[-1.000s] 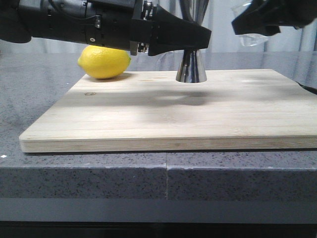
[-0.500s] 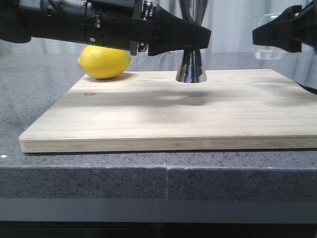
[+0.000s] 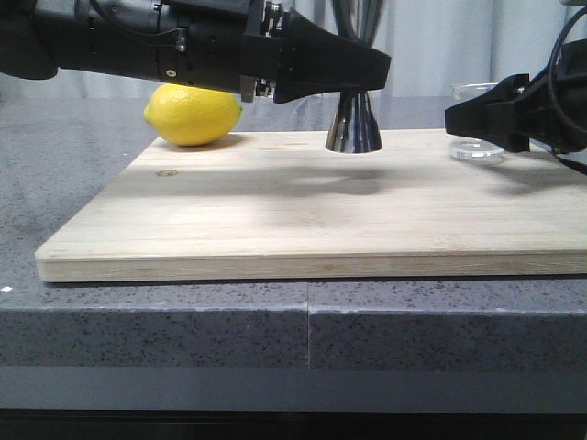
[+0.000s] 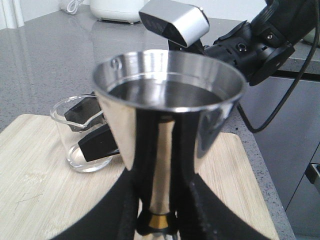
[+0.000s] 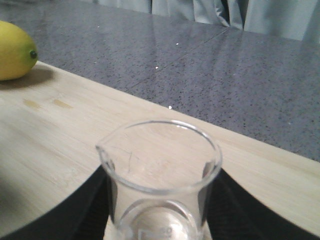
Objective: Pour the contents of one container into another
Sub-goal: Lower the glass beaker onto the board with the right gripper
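The steel jigger (image 3: 353, 128) is held upright in the air above the wooden board (image 3: 303, 211). My left gripper (image 3: 359, 78) is shut on its waist. In the left wrist view the jigger (image 4: 167, 100) holds clear liquid, and the black fingers (image 4: 192, 205) flank its gold band. The empty glass beaker (image 3: 477, 151) stands upright on the board's right side, its base on the wood. My right gripper (image 3: 472, 119) is shut on the beaker. In the right wrist view the beaker (image 5: 160, 165) sits between the dark pads (image 5: 222, 200), with its pour lip toward the lemon.
A yellow lemon (image 3: 193, 115) lies at the board's back left corner, under my left arm. The board rests on a grey speckled counter (image 3: 73, 174). A black cable (image 3: 569, 165) trails by the board's right edge.
My right gripper carried the beaker down from the upper right, turned it upright and brought it onto the board's right side. The left gripper and the jigger stayed put.
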